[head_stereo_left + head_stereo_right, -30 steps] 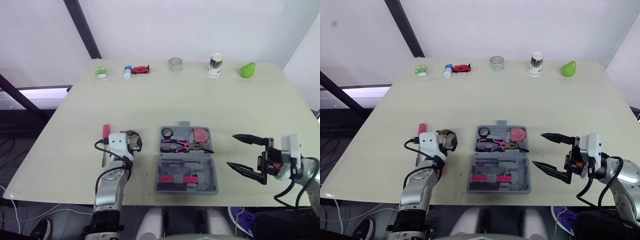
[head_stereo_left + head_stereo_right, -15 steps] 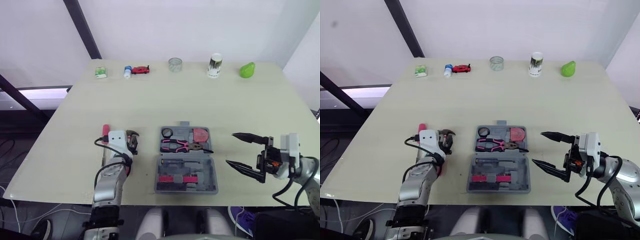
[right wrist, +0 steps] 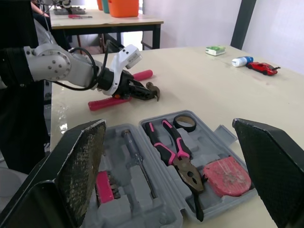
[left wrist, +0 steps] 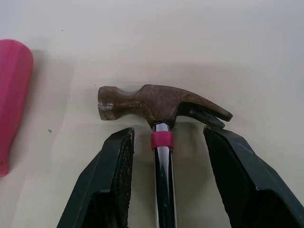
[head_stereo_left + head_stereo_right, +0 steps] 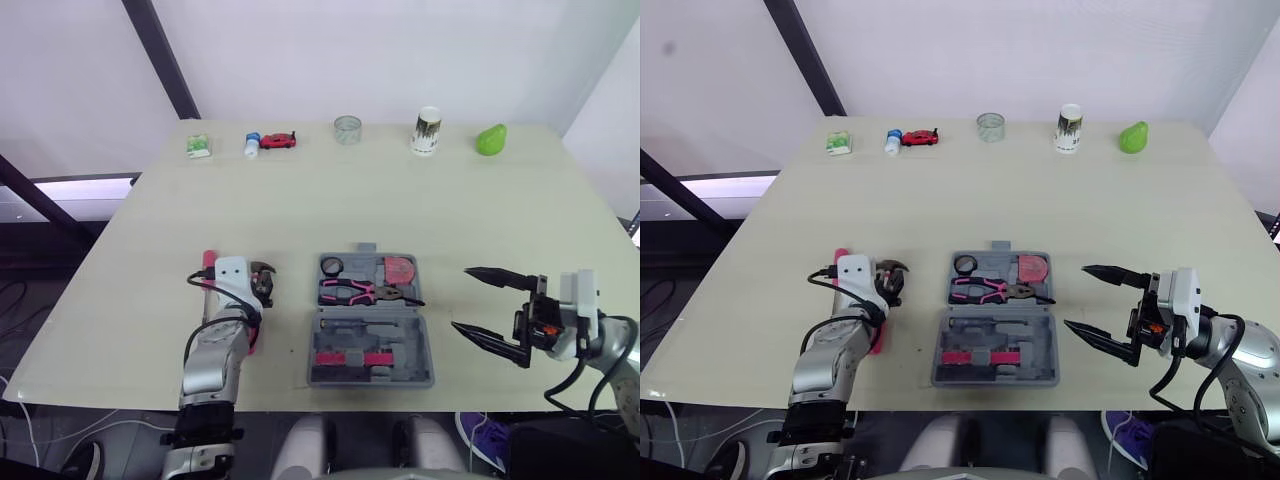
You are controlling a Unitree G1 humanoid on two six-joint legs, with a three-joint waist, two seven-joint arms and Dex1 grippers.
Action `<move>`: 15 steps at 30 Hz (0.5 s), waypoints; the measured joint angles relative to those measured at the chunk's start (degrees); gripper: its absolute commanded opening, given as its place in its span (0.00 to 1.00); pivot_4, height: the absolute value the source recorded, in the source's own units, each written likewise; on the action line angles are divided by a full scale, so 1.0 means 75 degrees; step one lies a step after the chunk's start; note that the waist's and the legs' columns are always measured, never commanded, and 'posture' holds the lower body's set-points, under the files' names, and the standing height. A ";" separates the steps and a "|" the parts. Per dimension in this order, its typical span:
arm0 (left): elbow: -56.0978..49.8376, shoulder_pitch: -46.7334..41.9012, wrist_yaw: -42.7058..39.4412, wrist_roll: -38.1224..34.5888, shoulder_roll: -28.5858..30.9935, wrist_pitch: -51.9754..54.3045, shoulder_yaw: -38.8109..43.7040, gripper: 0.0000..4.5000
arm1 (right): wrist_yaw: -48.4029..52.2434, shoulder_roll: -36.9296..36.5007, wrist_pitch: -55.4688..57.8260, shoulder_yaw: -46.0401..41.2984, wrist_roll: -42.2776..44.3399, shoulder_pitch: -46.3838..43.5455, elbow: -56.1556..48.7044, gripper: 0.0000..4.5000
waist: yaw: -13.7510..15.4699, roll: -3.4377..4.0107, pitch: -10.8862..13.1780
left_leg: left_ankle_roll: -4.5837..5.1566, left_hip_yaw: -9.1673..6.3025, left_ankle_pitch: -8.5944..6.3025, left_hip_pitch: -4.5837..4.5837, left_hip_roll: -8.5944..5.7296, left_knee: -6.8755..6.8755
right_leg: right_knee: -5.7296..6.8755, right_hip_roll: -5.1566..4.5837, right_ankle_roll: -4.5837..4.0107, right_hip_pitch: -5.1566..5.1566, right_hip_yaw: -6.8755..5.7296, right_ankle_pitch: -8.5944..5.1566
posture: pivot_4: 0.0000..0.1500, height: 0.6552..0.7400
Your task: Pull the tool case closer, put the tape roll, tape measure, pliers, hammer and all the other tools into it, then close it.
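Observation:
The grey tool case (image 5: 400, 325) lies open at the table's near middle. In it are the tape roll (image 5: 333, 266), the pink-handled pliers (image 5: 350, 292) and the red tape measure (image 5: 403, 269). The hammer lies left of the case, its rusty head (image 4: 156, 104) on the table. My left gripper (image 4: 166, 135) is open, one finger on each side of the shaft (image 4: 162, 190) just below the head, not touching it. A pink screwdriver handle (image 4: 12, 95) lies beside it. My right gripper (image 5: 460, 298) is open and holds nothing, right of the case.
Along the far edge stand a green box (image 5: 200, 146), a small bottle (image 5: 252, 145), a red toy car (image 5: 278, 140), a clear cup (image 5: 347, 129), a paper cup (image 5: 426, 131) and a green fruit (image 5: 490, 139). The table's near edge runs just below the case.
My left arm has shifted a little to the left, its gripper staying at the hammer head. The hammer and the right gripper have not moved.

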 measured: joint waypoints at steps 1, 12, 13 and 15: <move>0.0027 -0.0040 0.0021 -0.0012 0.0013 0.0055 0.0021 0.56 | -0.0003 0.0002 -0.0006 -0.0002 -0.0002 0.0004 0.0000 1.00 | -0.0002 0.0001 0.0000 | 0.0000 0.0000 0.0000 0.0001 0.0001 0.0000 | 0.0001 0.0002 0.0000 0.0000 0.0001 0.0000 | 1.00 1.00; 0.0662 -0.0457 -0.0138 -0.0086 0.0377 0.0015 0.0051 0.33 | -0.0048 0.0083 -0.0127 -0.0009 -0.0063 0.0066 0.0010 1.00 | 0.0002 0.0003 -0.0002 | -0.0009 -0.0002 0.0006 0.0004 0.0006 0.0000 | 0.0004 0.0017 -0.0001 0.0000 0.0009 0.0000 | 1.00 1.00; 0.0682 -0.0463 -0.0206 -0.0092 0.0413 0.0016 0.0047 0.28 | -0.0050 0.0090 -0.0133 -0.0010 -0.0071 0.0098 0.0010 1.00 | 0.0002 0.0004 -0.0002 | -0.0010 -0.0001 0.0006 0.0004 0.0006 0.0000 | 0.0004 0.0016 -0.0001 0.0000 0.0009 0.0000 | 1.00 1.00; 0.0673 -0.0457 -0.0247 -0.0127 0.0441 0.0093 0.0056 0.10 | -0.0051 0.0090 -0.0147 -0.0014 -0.0083 0.0158 0.0009 1.00 | 0.0008 0.0025 -0.0015 | -0.0010 -0.0001 0.0006 0.0004 0.0005 -0.0001 | 0.0001 0.0011 -0.0001 0.0003 0.0009 0.0000 | 1.00 1.00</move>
